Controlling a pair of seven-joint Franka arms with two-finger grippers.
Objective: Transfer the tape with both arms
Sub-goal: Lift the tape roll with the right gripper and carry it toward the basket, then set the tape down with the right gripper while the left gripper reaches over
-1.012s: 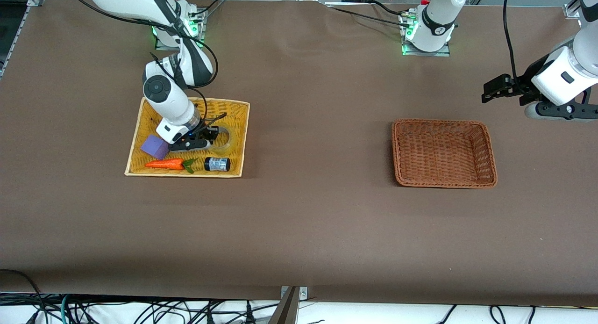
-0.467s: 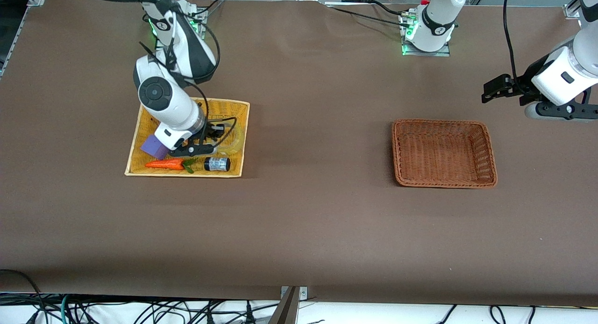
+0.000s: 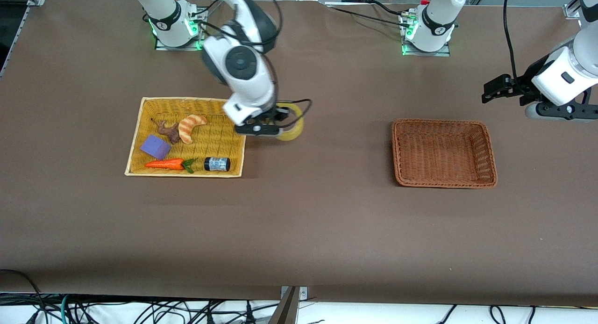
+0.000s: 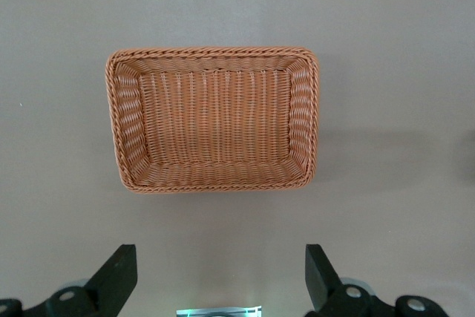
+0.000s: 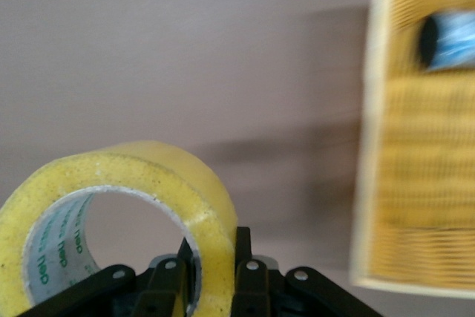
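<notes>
The tape [image 3: 293, 126] is a yellowish ring with a grey core. My right gripper [image 3: 275, 121] is shut on its wall and holds it in the air over bare table just beside the yellow basket [image 3: 140, 126], toward the left arm's end. In the right wrist view the tape [image 5: 126, 198] is pinched between the fingers [image 5: 249, 272], one inside the hole and one outside. My left gripper [image 3: 490, 90] is open and empty, waiting in the air at the left arm's end of the table; its fingers [image 4: 119, 276] frame bare table beside the brown basket [image 4: 122, 124].
The yellow basket holds a purple block [image 3: 155, 147], a toy carrot [image 3: 166, 164], a small dark bottle [image 3: 217, 164], a croissant [image 3: 191, 126] and a brown root-like piece [image 3: 168, 130]. The empty brown basket [image 3: 398, 151] lies toward the left arm's end.
My right gripper lifted the tape out of the yellow basket and carried it toward the table's middle, uncovering the croissant and the root-like piece. The left arm has not moved.
</notes>
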